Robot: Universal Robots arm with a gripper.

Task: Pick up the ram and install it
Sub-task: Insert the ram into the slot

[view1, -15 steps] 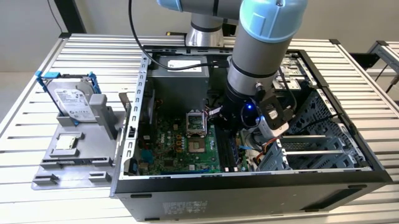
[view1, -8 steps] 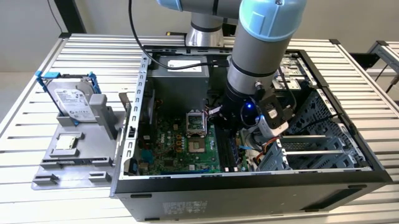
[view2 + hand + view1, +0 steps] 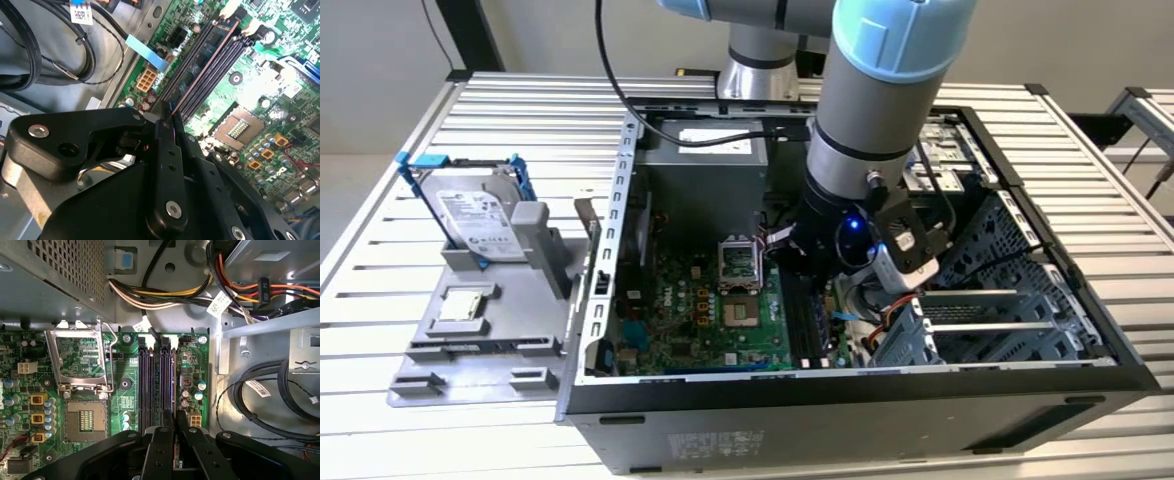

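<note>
Hand (image 3: pixel 175 432) is down over the memory slots (image 3: pixel 157 382), fingers pinching what looks like the ram (image 3: pixel 175 452) edge-on. Best kept square to the slot, pressing evenly.

Even bright light; soft shadows inside case (image 3: pixel 854 390); near jaws blurred

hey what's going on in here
A robot arm is reaching down into an open computer case. Its hand is closed on a thin ram stick, seen edge-on, right at the end of the black memory slots on the motherboard. Whether the stick is seated in a slot cannot be told. A hard drive stands outside the case.
</note>
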